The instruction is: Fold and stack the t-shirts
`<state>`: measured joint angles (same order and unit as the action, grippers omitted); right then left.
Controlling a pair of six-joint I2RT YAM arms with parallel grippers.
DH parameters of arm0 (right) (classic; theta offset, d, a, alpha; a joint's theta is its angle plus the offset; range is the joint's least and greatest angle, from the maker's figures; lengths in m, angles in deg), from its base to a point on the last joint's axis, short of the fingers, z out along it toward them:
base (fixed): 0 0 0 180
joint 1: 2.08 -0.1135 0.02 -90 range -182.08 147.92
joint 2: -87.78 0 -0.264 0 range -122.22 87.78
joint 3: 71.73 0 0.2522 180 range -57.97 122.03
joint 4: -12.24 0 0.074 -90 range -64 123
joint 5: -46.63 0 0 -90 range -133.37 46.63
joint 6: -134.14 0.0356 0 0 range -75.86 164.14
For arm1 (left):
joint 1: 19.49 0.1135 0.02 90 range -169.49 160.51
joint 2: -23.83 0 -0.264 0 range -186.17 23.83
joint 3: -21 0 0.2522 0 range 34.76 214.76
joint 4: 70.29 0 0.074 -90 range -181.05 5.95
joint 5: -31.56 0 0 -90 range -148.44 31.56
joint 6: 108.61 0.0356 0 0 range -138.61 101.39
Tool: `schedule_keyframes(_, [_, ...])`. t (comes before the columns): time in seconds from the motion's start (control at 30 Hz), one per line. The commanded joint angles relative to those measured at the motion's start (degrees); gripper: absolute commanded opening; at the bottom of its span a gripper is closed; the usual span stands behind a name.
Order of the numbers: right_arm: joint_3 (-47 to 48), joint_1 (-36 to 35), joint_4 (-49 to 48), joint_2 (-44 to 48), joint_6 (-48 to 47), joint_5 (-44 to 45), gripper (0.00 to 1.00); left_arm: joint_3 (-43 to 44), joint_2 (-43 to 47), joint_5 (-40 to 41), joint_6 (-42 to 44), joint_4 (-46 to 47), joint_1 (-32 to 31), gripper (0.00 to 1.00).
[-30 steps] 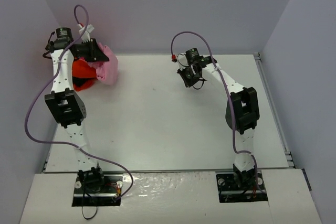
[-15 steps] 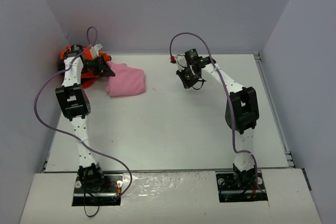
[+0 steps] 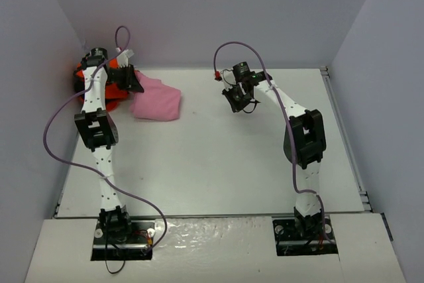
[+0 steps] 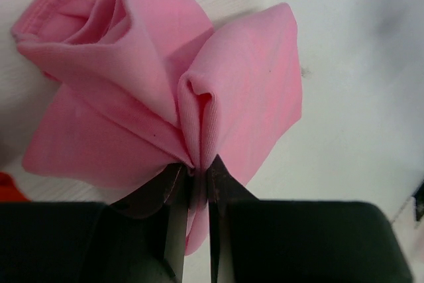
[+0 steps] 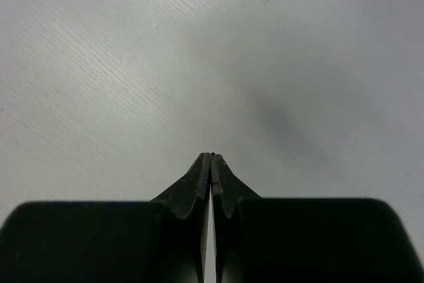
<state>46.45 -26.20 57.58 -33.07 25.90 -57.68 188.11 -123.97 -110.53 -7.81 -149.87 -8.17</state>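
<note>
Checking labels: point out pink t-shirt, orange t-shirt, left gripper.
pink t-shirt [image 3: 158, 101]: top view, middle of the cloth.
orange t-shirt [image 3: 78, 77]: top view, part left of the arm.
left gripper [image 4: 197, 167]: left wrist view, between its fingertips.

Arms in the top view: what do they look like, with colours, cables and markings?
Both the left arm and right arm have white links dotted with small dark holes, black joint housings and a looping purple cable. The fingers are black and taper to points.

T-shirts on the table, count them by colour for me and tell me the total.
pink t-shirt: 1
orange t-shirt: 1, only partly in view
Total: 2
</note>
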Motion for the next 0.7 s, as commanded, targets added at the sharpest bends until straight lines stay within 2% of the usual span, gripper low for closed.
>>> schedule_keyframes(0.0, [2.8, -0.7, 1.3, 0.1, -1.3, 0.4, 0.0, 6.7, 11.4, 4.4, 7.0, 0.3, 1.0, 0.0])
schedule_keyframes(0.27, [2.6, -1.0, 1.9, 0.3, -2.1, 0.4, 0.0, 0.9, 18.0, 15.3, 8.2, 9.2, 4.4, 0.0])
schedule_keyframes(0.4, [3.6, -1.2, 2.7, -0.6, -2.1, -0.2, 0.0, 5.5, 15.0, 17.6, 8.2, 8.4, 7.4, 0.0])
schedule_keyframes(0.57, [4.1, -2.2, 3.2, -1.4, -2.3, -1.1, 0.0, 4.0, 10.9, 22.9, 5.8, 14.4, 16.0, 0.0])
schedule_keyframes(0.67, [5.7, -2.5, 3.9, -2.7, -2.2, -1.7, 0.0, 6.9, 5.3, 26.1, 5.5, 15.5, 17.5, 0.0])
